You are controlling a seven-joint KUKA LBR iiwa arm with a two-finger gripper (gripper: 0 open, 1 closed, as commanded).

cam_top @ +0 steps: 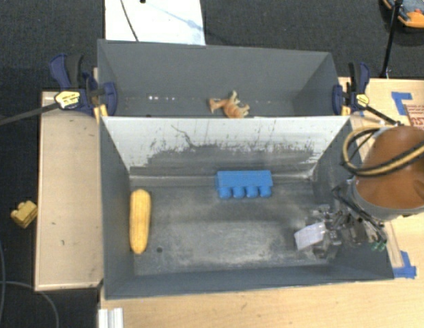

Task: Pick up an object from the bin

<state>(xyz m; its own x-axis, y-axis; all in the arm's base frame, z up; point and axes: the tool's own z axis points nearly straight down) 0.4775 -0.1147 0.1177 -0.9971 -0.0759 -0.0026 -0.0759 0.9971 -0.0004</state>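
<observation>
The claw [319, 236] is low in the grey metal bin [225, 244], at the right end of the floor and towards the near wall. The arm comes in over the right rim, and its rounded orange cover [392, 176] sits above the rim with dark and yellow cables [355, 145] looping around its far side.

Right at the claw's left tip is a small pale object [308, 237], whitish with a faint lilac tone and roughly blocky in shape. It is close to the bin's right near corner. The object meets the claw's dark metalwork, but I cannot tell whether it is pinched or only touching, nor whether the claw is spread or pressed together.

2 other things lie on the bin floor, both well apart from the claw. A yellow corn cob [139, 221] lies near the left wall, its length running from near to far. A blue brick [244, 184] with a row of studs along its near edge rests at the foot of the scratched far wall, about midway across.

Beyond that wall, in the grey trough at the far side, lies 1 small tan toy animal [229, 106].
</observation>
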